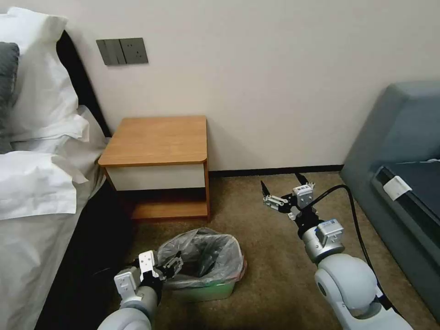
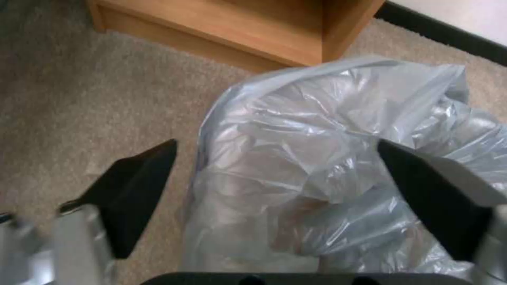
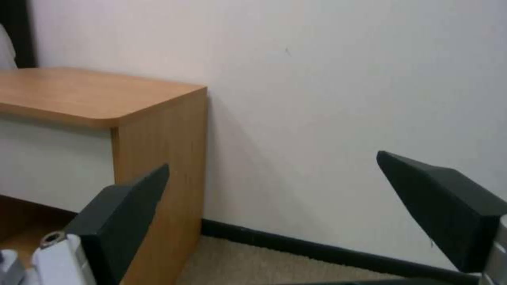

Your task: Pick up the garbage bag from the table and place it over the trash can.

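From my head, the bag (image 1: pixel 204 256) is draped in and over the can (image 1: pixel 208 289) on the carpet in front of the table (image 1: pixel 156 142), whose top is bare. My left gripper (image 1: pixel 170 265) sits at the can's left rim, touching or just beside the plastic; I can't tell which. My right gripper (image 1: pixel 280 188) hangs well apart over the carpet, jaws spread wide, holding nothing. So my left arm is much the nearer.

From my left wrist, the jaws stand wide with the bag (image 2: pixel 338 158) bunched between and ahead of them, not pinched. The table's shelf (image 2: pixel 222 27) lies beyond.

From my right wrist, the jaws gape wide towards the wall (image 3: pixel 343 99), the table (image 3: pixel 95 99) off to one side.

I judge any further tidying of the bag's rim falls to my left.
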